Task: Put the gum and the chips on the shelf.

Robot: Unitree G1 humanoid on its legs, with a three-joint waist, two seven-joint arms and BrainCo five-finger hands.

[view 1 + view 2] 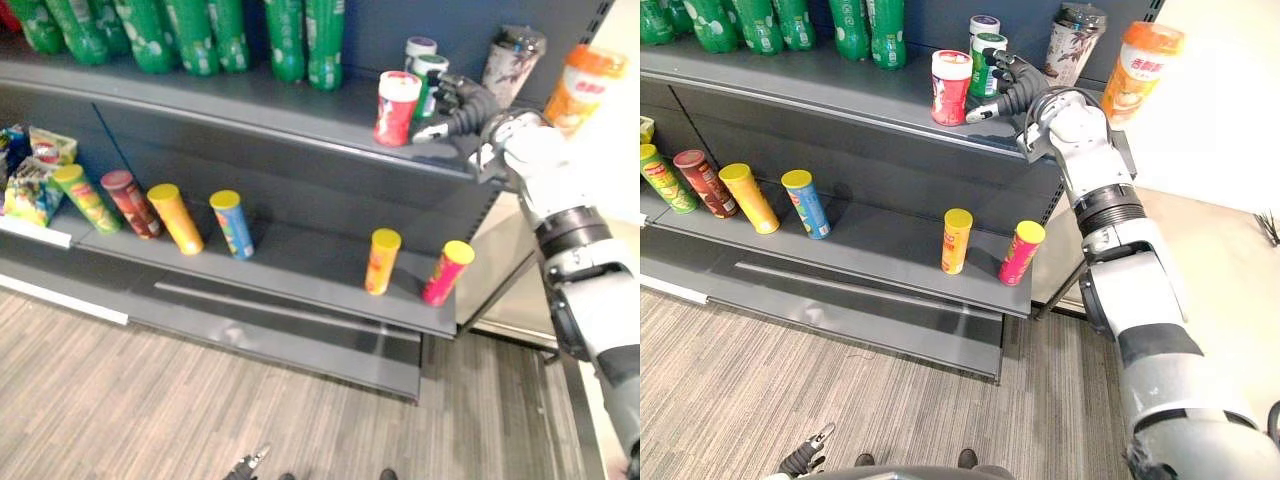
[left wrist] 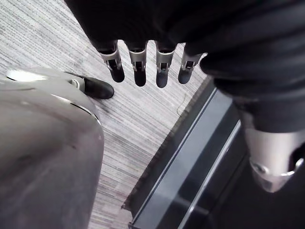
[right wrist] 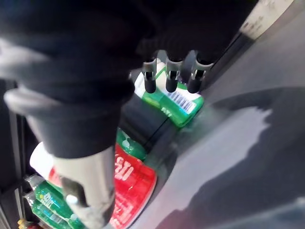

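Dark grey shop shelving stands on striped grey carpet. On its upper shelf the green gum canister, white-lidded and carrying a barcode label, stands upright just behind a red canister. The right hand reaches to the gum, fingers nearly straight with tips at its side and thumb spread apart. Yellow-lidded chip tubes stand on the lower shelf. The left hand hangs over the carpet, fingers straight.
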